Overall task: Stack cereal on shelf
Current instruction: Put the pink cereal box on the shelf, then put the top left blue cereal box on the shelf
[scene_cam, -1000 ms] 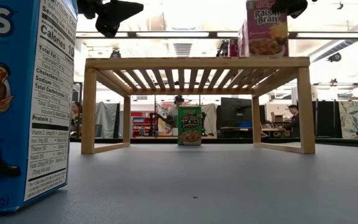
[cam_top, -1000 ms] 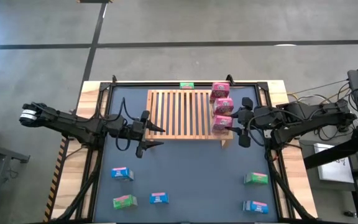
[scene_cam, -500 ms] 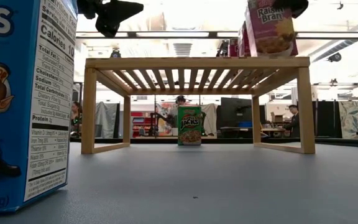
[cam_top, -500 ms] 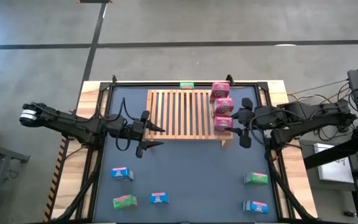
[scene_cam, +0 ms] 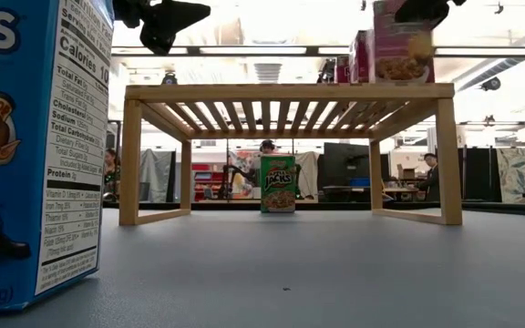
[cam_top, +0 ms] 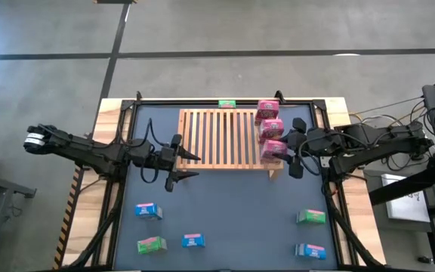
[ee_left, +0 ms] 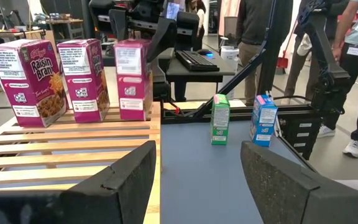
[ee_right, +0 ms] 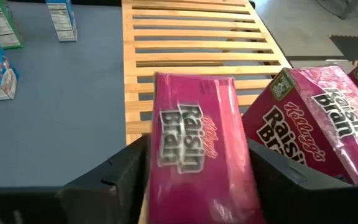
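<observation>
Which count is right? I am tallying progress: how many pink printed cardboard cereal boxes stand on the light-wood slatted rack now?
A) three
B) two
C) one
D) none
A: three pink printed cardboard cereal boxes stand in a row along one side of the light-wood slatted rack, the nearest one between the fingers of the right claw.
</observation>
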### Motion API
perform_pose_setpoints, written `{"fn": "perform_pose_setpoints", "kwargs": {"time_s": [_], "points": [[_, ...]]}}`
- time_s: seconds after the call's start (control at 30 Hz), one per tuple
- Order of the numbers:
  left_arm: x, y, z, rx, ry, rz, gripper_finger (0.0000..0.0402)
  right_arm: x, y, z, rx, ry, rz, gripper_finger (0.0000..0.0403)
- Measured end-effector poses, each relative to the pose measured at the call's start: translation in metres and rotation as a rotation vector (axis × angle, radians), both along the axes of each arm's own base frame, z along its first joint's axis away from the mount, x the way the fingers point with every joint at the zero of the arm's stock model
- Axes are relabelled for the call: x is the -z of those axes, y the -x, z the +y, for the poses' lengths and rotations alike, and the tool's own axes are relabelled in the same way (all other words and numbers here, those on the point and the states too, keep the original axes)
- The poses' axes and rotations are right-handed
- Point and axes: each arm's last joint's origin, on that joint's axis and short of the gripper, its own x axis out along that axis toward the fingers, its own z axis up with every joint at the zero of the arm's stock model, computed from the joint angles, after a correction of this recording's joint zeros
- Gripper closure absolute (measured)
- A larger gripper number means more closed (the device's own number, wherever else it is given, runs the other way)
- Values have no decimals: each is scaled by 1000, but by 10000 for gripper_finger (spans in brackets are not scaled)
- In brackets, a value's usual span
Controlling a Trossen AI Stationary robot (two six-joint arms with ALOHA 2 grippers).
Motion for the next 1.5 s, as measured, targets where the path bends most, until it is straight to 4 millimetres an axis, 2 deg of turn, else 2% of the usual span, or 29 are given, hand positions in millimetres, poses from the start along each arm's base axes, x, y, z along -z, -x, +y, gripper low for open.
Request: {"fn": "perform_pose_setpoints", "kwargs": {"time_s": [0.3,0.5,1.1,1.3,1.5], "points": [[0,0,0,0,0,0,183,0,0,0,1,0,-1,100],[0,0,0,0,0,1,183,-2,2,0,-3,4,-6,68],[2,0,0,0,-2,17,183,-40,37,-5,-22,7,-189,61],[2,0,0,0,-3,22,183,-53,68,-8,-37,-14,-355,60],[2,0,0,-1,10,19,183,-69,62,1,-321,-62,-576,56]]}}
